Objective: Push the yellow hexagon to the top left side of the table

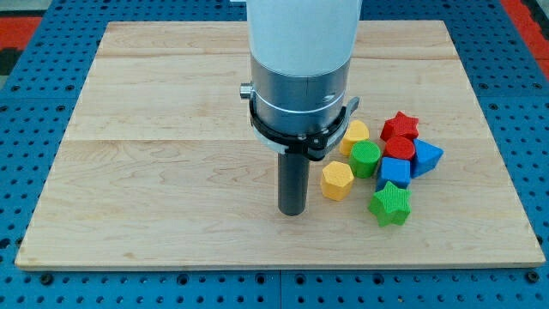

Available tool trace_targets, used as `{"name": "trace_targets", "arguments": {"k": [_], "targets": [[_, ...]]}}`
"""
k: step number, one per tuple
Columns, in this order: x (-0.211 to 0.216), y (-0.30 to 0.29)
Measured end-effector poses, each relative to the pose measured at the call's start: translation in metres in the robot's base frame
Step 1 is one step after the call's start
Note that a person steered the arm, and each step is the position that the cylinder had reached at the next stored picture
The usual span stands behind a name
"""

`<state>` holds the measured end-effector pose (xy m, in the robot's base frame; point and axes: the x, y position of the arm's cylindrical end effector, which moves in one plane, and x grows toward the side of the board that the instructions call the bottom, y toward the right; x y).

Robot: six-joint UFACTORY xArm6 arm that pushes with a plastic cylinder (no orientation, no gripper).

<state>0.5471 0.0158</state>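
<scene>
Camera view: the rod's tip (292, 212), bare and grasping nothing, seemingly just left of the yellow hexagon (337, 180), should first circle rightward.

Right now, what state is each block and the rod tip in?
my tip: down on the board, just left of the yellow hexagon, contact unclear.
yellow hexagon: flat, at the cluster's left edge, far from top left.
green cylinder: upright, beside the hexagon.
yellow block: partly hidden by the arm.
red star: at the cluster's top.
red block: mid-cluster.
blue blocks: at right, packed in.
green star: nearest the view's bottom.
</scene>
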Motion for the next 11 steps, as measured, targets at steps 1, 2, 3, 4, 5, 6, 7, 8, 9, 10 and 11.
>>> {"name": "trace_targets", "arguments": {"k": [1,2,3,4,5,6,7,8,9,10,11], "targets": [[0.004,0.0],[0.004,0.004],[0.006,0.061],[0.0,0.062],[-0.01,0.063],[-0.014,0.069],[-0.028,0.078],[-0.058,0.037],[-0.12,0.036],[-0.183,0.01],[-0.17,0.043]]}}
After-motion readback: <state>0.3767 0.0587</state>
